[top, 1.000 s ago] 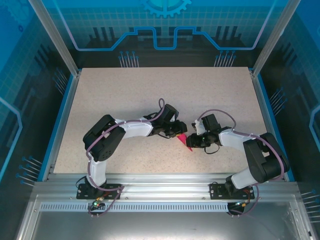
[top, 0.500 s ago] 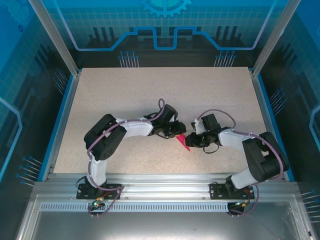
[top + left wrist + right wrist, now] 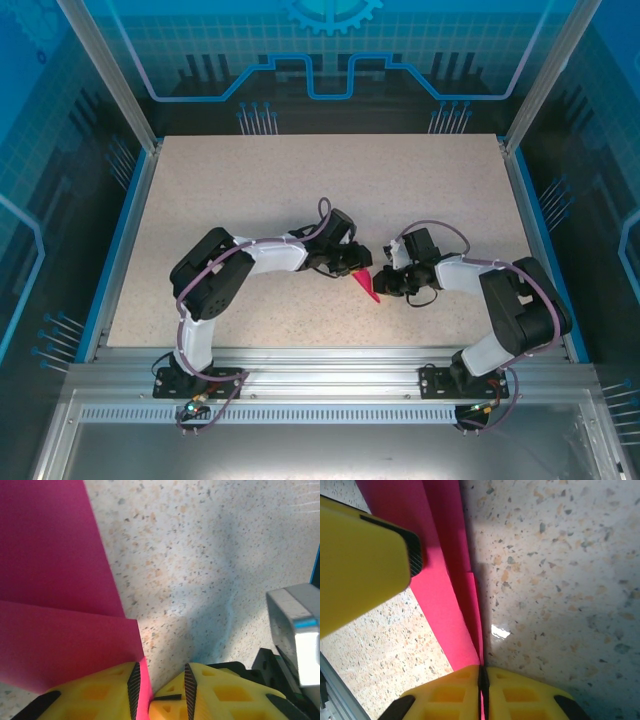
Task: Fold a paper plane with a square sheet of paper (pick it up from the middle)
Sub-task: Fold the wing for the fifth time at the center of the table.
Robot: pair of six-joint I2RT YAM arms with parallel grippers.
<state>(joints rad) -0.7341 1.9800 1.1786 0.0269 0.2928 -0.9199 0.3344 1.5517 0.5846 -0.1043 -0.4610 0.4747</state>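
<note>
Pinching the folded magenta paper point(image 3: 451, 605) edge: right gripper point(image 3: 482, 680), jaws clamped flat on it. Left gripper point(image 3: 160, 687) is at the paper's opposite edge with partly spread fingers. Paper sits mid-table point(image 3: 300, 180), between both grippers.

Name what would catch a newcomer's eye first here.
The folded magenta-pink paper stands out at the middle of the speckled table. Both arms meet over it: the right gripper has its yellow jaws shut on a folded edge, and the left gripper is partly open at another edge.
</note>
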